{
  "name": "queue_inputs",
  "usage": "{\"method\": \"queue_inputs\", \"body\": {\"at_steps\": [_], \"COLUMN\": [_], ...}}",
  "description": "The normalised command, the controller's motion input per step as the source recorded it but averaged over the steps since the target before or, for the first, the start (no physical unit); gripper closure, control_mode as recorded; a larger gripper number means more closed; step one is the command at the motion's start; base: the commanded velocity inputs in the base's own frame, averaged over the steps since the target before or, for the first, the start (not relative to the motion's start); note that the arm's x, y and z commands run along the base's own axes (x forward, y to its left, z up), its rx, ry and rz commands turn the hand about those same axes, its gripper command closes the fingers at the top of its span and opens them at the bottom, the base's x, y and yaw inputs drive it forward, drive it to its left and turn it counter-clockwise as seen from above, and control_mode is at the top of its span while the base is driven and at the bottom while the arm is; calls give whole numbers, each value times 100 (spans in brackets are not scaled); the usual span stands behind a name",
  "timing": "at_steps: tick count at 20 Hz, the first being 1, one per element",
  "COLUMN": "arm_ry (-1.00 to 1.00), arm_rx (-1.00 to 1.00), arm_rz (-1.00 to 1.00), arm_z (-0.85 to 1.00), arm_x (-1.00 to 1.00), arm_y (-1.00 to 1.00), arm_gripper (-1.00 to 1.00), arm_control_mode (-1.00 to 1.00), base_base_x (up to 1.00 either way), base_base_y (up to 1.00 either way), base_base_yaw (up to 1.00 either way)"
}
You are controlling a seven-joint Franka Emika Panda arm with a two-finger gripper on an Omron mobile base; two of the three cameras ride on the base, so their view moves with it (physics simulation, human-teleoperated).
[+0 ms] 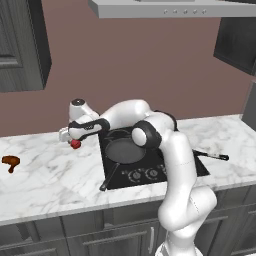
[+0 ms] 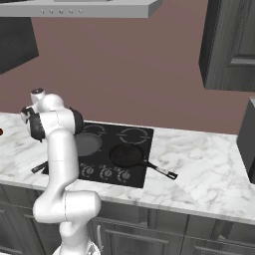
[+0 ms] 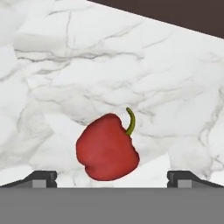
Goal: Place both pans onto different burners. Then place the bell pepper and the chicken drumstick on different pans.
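Your gripper [image 3: 111, 178] hangs wide open over the glossy red bell pepper [image 3: 107, 148]; looks slippery, so pinch its round middle.

No text, label, brand or number can be read anywhere; the marks on the cooktop [image 2: 124, 154] knobs are too small to make out.

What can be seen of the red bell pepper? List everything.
The bell pepper is a small glossy red lump with a short, curved green stem at one side. It looks whole and smooth-skinned. It lies on the white marble counter, left of the black cooktop and well apart from the brown drumstick. The open tool hangs just over it, a fingertip at each side, not touching it.
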Motion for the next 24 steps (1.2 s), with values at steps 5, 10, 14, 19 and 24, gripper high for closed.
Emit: {"method": "queue_inputs", "body": {"at_steps": [5, 10, 14, 19, 24], "arm_ry": [-1, -3, -4, -2, 0], "arm_rx": [0, 0, 0, 0, 0], "arm_rz": [1, 0, 0, 1, 1], "arm_z": [-17, -12, -14, -13, -14], "arm_x": [4, 18, 18, 16, 9], "arm_y": [3, 0, 0, 3, 8], "arm_gripper": [-100, -100, -100, -100, -100], "arm_control_mode": [-100, -100, -100, -100, -100], "base_base_x": [0, 0, 0, 0, 0], "base_base_y": [0, 0, 0, 0, 0], "base_base_yaw": [0, 0, 0, 0, 0]}}
